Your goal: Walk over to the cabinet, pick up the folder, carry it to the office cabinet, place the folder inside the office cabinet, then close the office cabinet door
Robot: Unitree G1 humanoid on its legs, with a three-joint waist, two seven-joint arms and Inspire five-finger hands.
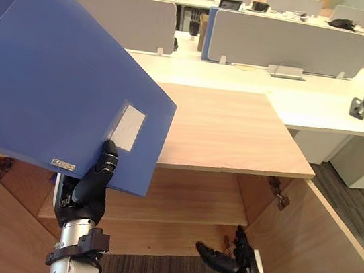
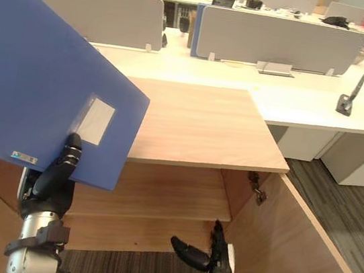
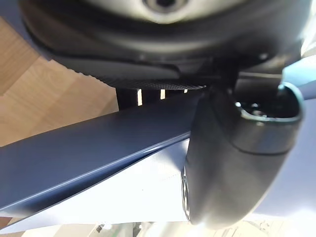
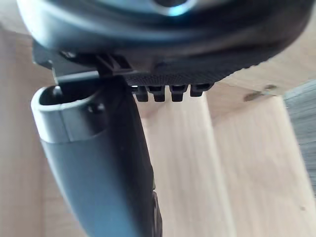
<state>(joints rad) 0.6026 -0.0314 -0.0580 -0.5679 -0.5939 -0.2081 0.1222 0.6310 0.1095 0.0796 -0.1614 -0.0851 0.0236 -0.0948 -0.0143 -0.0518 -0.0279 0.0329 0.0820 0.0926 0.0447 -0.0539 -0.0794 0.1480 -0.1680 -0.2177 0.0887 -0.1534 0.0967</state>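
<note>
Blue plastic, the folder [image 1: 60,85] is up in the air in front of the open cabinet [image 1: 251,197], not yet inside. The left hand [image 1: 90,188] holds it by the lower edge. The thumb lies on the front cover and the fingers go behind it, so the grip is a pinch on the folder. From this hand the folder rises up and to the left, with its long side tilted and its flat face turned to the head camera. It hides a part of the wooden top board [image 1: 237,131].

The place for it is lower. The opening with 1 shelf [image 1: 180,197] lies below the folder and a little to the right of the left hand, under the top board. I judge that the folder must come down and lie flatter, edge first, to pass under the board. As it stands now, it would meet the front edge.

The right hand [image 1: 236,259] hangs low before the bottom compartment, fingers loose and spread, holding nothing. It is the nearer hand to the right door [image 1: 329,245], which stands wide open.
</note>
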